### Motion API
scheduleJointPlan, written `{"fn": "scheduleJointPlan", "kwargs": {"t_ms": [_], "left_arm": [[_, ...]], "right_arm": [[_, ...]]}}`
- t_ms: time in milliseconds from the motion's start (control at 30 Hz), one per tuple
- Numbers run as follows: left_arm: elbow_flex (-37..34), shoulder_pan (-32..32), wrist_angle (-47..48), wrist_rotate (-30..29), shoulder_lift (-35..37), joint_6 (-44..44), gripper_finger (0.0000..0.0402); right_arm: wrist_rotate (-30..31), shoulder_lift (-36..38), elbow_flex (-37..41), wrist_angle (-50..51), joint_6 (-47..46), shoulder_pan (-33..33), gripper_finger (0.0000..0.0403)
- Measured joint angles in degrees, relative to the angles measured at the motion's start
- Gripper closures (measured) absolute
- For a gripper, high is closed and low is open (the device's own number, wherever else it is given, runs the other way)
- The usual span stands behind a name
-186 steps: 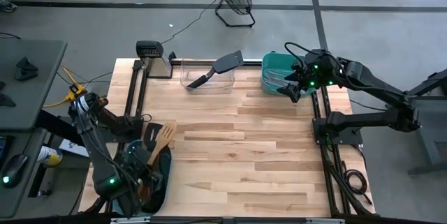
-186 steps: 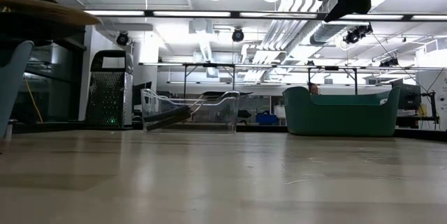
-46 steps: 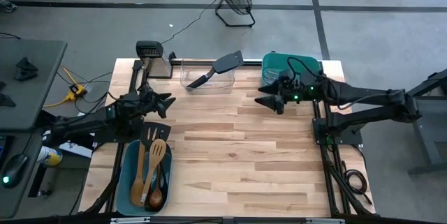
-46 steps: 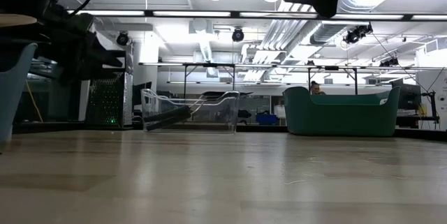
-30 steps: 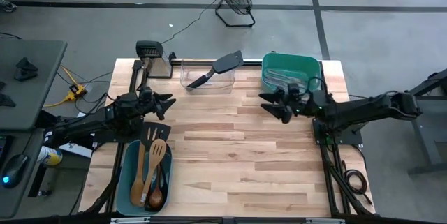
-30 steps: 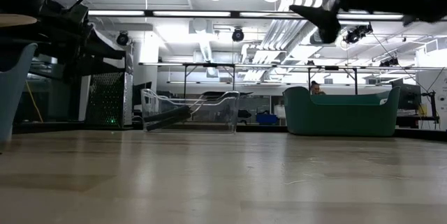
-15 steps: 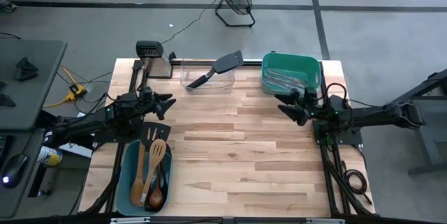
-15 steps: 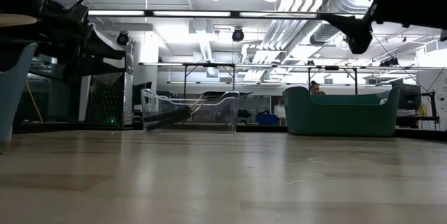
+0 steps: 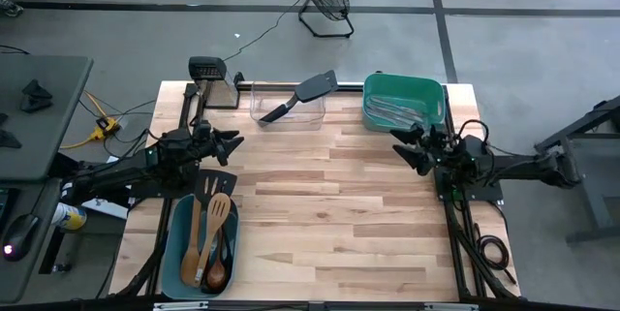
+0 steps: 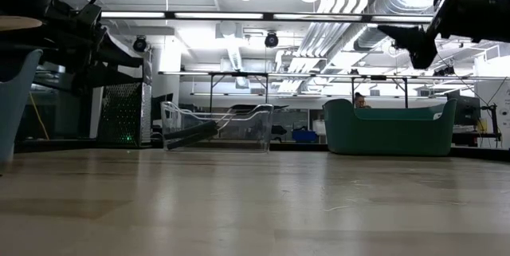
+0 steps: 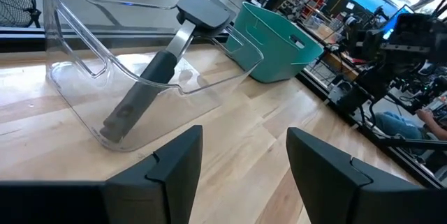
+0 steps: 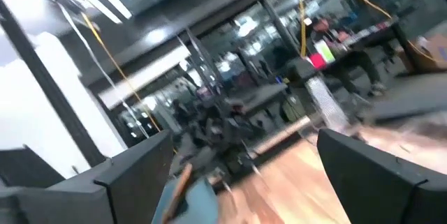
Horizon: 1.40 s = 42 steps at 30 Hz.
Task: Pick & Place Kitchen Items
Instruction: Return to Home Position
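**Both grippers empty over a sorted counter**

At your far left, the blue bin point(image 9: 177, 243) sits against the left edge of the counter point(image 9: 329, 214). It holds a black turner point(image 9: 212, 185), a wooden slotted spatula point(image 9: 222, 206) and a wooden spoon point(image 9: 215, 274).

Just beside its upper end your left gripper point(image 9: 232, 146) hovers over the boards, fingers spread and gripping nothing (the left wrist view shows only bare wood between them).

Farther along, at the back edge, the clear bin point(image 9: 281, 112) carries one black spatula point(image 9: 315, 86). Its handle is down inside and its head leans out over the rim.

To the right, the green tub point(image 9: 402, 77) stands in the back right corner with silvery metal pieces point(image 9: 395, 109) lying in it.

Just in front of the tub, your right gripper point(image 9: 402, 151) hangs at the counter's right edge, pointing left, fingers wide apart and empty.
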<state>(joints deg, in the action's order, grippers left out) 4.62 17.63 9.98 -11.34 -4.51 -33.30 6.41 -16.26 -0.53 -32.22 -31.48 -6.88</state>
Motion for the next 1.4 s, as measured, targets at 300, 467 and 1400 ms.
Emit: {"fn": "scheduleJointPlan", "kwargs": {"t_ms": [300,467,1400], "left_arm": [[0.00,-0.02,-0.42,0.34,0.00,1.43,0.0197],[0.00,-0.02,-0.44,0.80,-0.02,3.42,0.0197],[-0.24,-0.02,-4.24,20.36,-0.02,15.08,0.0197]], "right_arm": [[-7.77,11.70,0.04,19.80,-1.35,-5.71,0.0054],[-8.31,15.79,0.06,30.55,-1.29,-8.31,0.0054],[-11.19,15.22,0.17,30.64,4.42,-9.00,0.0054]]}}
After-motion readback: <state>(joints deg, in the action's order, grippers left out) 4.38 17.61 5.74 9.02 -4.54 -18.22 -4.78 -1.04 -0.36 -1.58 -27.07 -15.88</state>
